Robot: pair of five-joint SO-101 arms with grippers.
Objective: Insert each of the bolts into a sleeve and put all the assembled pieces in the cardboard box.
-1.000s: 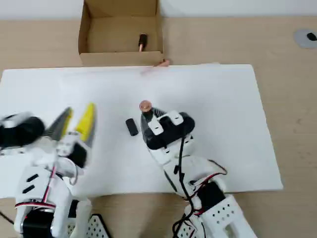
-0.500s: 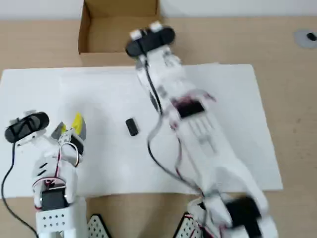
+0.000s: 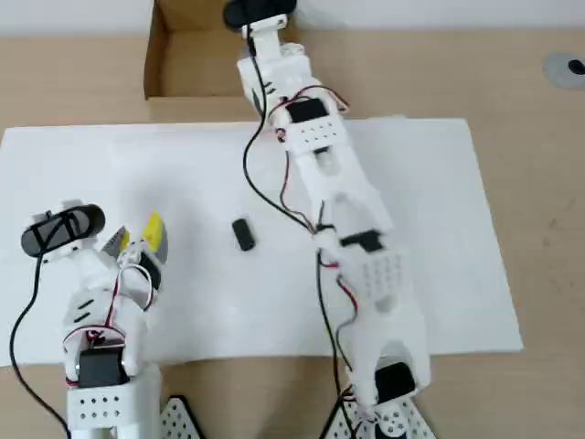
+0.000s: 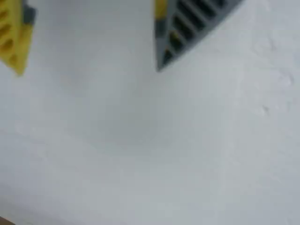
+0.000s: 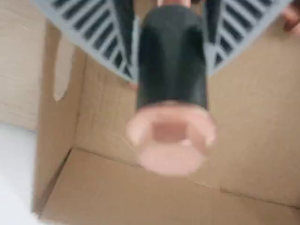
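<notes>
The right claw (image 5: pixel 171 70) clamps a black sleeve (image 5: pixel 171 51) with pink-headed bolt (image 5: pixel 169 140) above the brown cardboard box (image 5: pixel 262 154). Released carelessly, the bolt may slide out. The left claw (image 4: pixel 89 65) gapes.

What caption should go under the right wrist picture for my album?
Right end effector holds a black sleeve with a pink bolt over the cardboard box.
</notes>
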